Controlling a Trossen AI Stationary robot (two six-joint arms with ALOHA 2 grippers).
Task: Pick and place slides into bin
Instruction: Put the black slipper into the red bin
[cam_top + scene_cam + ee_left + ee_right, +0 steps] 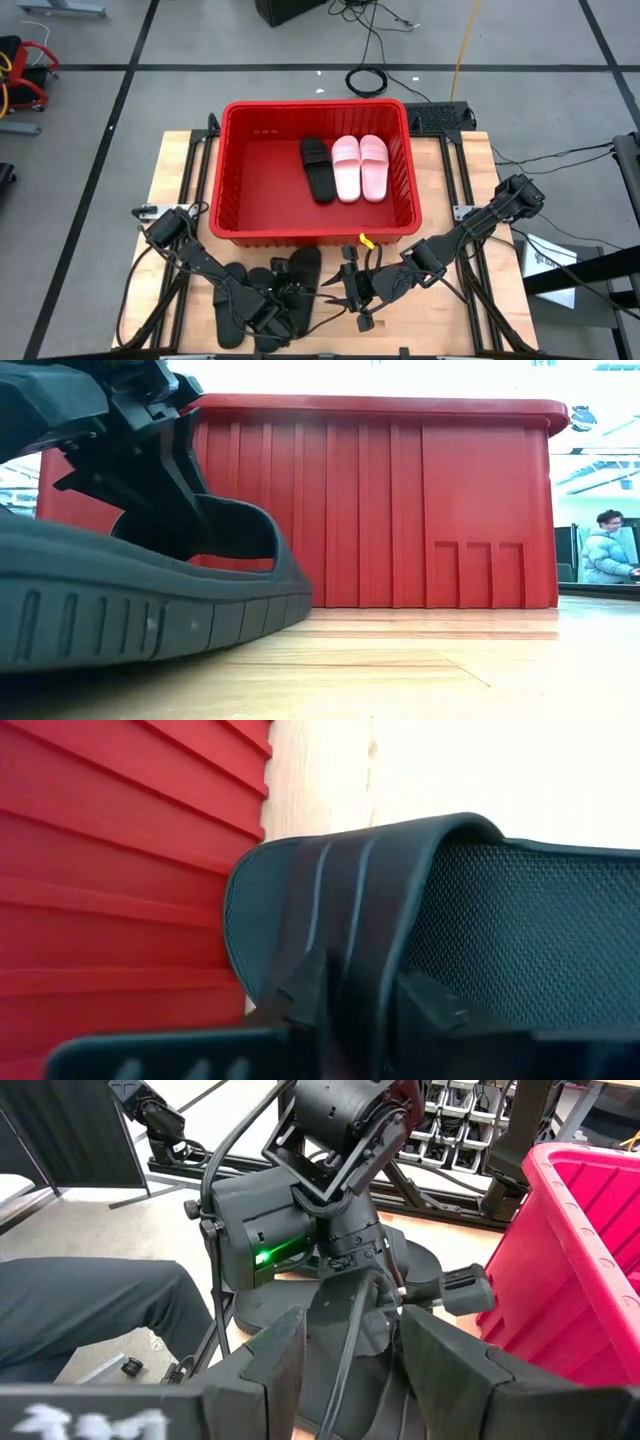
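Observation:
The red bin stands at the table's middle. It holds one black slide and two pale pink slides lying flat on its floor. Three more black slides lie in a pile at the near left, soles on the table. My left gripper is low in that pile and shut on one black slide. My right gripper is open just right of the pile, pointing toward the table's left edge, with nothing between its fingers. My left gripper pinches the black slide's wide strap at its edge, one finger under the strap on the mesh lining and one outside. The fingers slant down from the table's left side. The slide's sole rests on the table. My right gripper: its fingers touch no slide.
The bin's tall near wall rises close behind the pile. A small yellow piece is on my right gripper's cable by the bin's near wall. Bare wood lies at the near right. A person sits in the room beyond.

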